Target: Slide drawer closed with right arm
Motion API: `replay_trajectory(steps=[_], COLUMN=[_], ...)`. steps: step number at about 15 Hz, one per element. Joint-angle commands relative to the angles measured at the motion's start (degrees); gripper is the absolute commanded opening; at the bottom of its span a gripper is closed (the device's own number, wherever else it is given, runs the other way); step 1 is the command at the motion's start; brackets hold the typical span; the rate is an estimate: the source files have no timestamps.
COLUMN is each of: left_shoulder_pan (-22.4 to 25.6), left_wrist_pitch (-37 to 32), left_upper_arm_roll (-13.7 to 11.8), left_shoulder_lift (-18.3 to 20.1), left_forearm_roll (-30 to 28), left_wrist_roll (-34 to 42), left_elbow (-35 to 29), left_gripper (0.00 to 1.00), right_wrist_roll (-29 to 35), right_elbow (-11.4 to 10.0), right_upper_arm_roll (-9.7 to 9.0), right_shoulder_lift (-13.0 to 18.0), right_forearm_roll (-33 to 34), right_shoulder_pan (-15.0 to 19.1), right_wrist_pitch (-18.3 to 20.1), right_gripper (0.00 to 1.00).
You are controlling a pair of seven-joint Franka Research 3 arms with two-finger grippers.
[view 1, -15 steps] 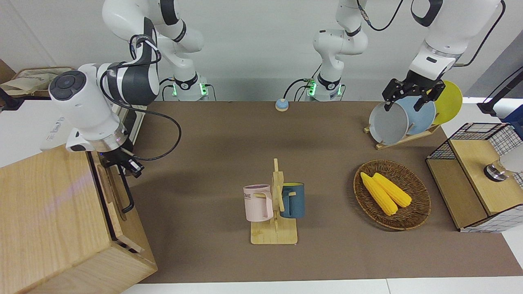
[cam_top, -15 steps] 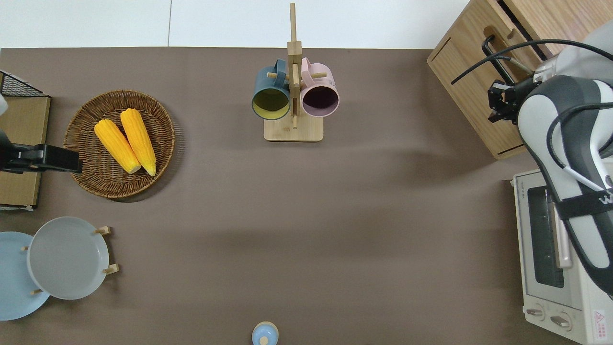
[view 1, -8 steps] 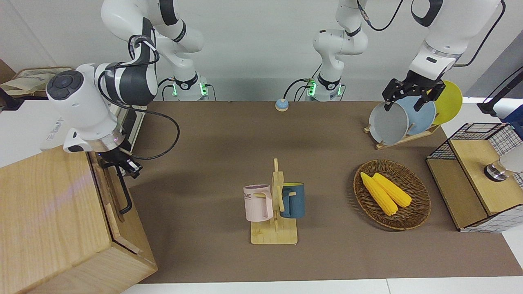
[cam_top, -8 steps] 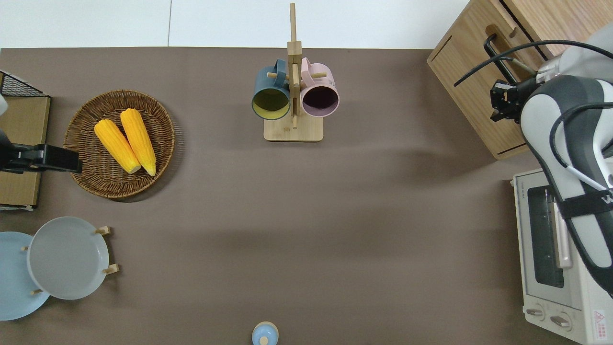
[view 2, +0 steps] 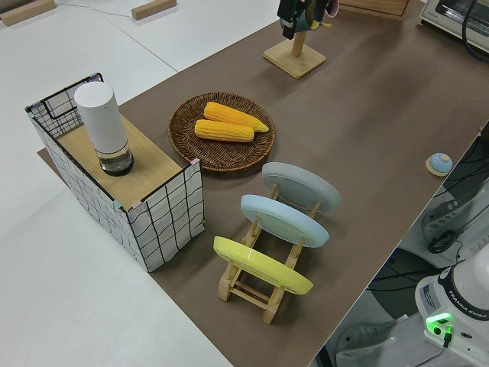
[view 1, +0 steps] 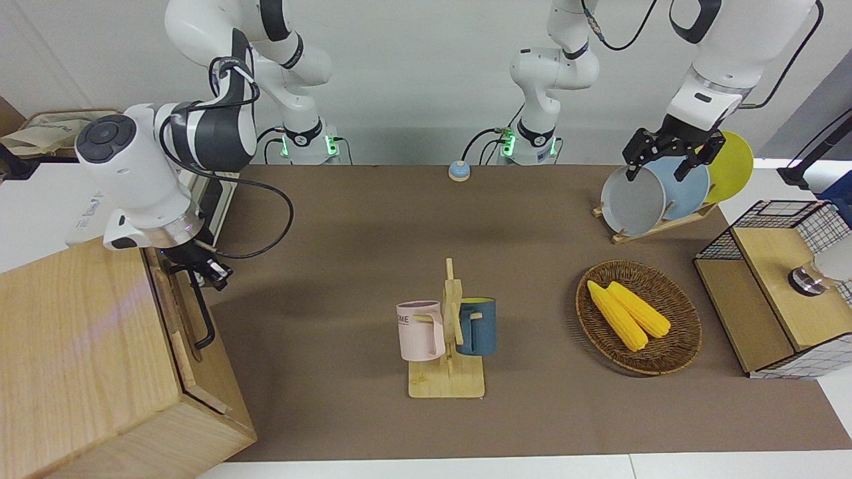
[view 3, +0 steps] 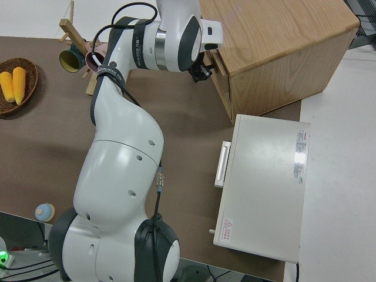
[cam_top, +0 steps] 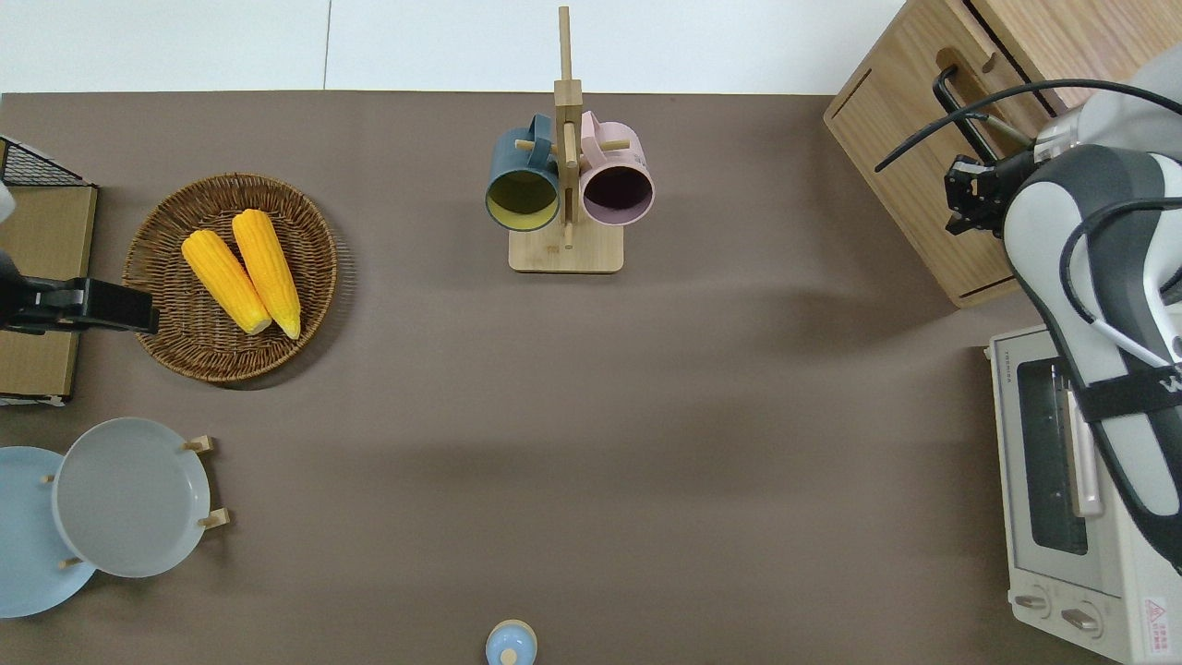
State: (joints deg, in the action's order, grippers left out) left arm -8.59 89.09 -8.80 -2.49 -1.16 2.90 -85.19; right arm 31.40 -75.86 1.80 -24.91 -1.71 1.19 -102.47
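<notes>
A brown mat [view 1: 532,412] covers the white table, with a plain white wall [view 1: 413,73] rising at the robots' end. The drawer's thick light-wood front panel [cam_top: 910,152] with its black metal loop handle [cam_top: 953,109] sits in the big light-wood cabinet [view 1: 80,359] at the right arm's end, and the right arm's black two-finger gripper [cam_top: 965,196] is at the handle's robot-side end; jaw spacing cannot be determined. Compared with one second ago, the dark gap between drawer and cabinet top has narrowed to a thin line; the left arm is parked.
</notes>
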Motion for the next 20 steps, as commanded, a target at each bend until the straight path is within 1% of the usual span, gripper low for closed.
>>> replay_trajectory(steps=[1, 4, 8, 12, 14, 15, 16, 17, 18, 19, 20], left_shoulder_pan=[-1.0, -1.0, -1.0, -1.0, -1.0, -1.0, -1.0, -1.0, -1.0, -1.0, -1.0], left_wrist_pitch=[0.0, 0.0, 0.0, 0.0, 0.0, 0.0, 0.0, 0.0, 0.0, 0.0, 0.0], left_upper_arm_roll=[-1.0, -1.0, -1.0, -1.0, -1.0, -1.0, -1.0, -1.0, -1.0, -1.0, -1.0], left_shoulder_lift=[-0.8, -0.8, -0.8, -0.8, -0.8, -0.8, -0.8, -0.8, -0.8, -0.8, -0.8], left_forearm_roll=[0.6, 0.7, 0.6, 0.6, 0.7, 0.7, 0.7, 0.6, 0.7, 0.7, 0.6], left_wrist_roll=[0.4, 0.4, 0.4, 0.4, 0.4, 0.4, 0.4, 0.4, 0.4, 0.4, 0.4], left_elbow=[1.2, 1.2, 1.2, 1.2, 1.2, 1.2, 1.2, 1.2, 1.2, 1.2, 1.2], left_gripper=[1.0, 1.0, 1.0, 1.0, 1.0, 1.0, 1.0, 1.0, 1.0, 1.0, 1.0], right_wrist_roll=[-2.0, -1.4, -1.4, -2.7, -6.3, -9.0, -9.5, -10.0, -11.5, -13.2, -15.1], right_elbow=[0.0, -0.1, -0.1, -0.1, -0.1, -0.1, -0.1, -0.5, -1.4, -2.2, -2.5], right_upper_arm_roll=[-0.65, -0.65, -0.74, -0.74, -0.74, -0.74, -0.74, -0.65, -0.65, -0.57, -0.3], right_shoulder_lift=[-0.3, -0.3, -0.1, 0.7, 1.2, 2.1, 2.9, 4.1, 5.9, 7.1, 8.0], right_forearm_roll=[1.5, 1.5, 1.5, 1.4, 1.5, 1.1, 0.9, 0.9, 1.2, 1.4, 1.5], right_shoulder_pan=[1.7, 1.4, 0.0, -2.1, -4.0, -4.9, -5.4, -6.0, -6.5, -6.9, -7.1], right_wrist_pitch=[-1.8, -1.7, -0.5, 4.2, 6.4, 7.7, 8.2, 8.9, 9.9, 10.4, 10.9], right_gripper=[0.0, 0.0, 0.0, 0.0, 0.0, 0.0, 0.0, 0.0, 0.0, 0.0, 0.0])
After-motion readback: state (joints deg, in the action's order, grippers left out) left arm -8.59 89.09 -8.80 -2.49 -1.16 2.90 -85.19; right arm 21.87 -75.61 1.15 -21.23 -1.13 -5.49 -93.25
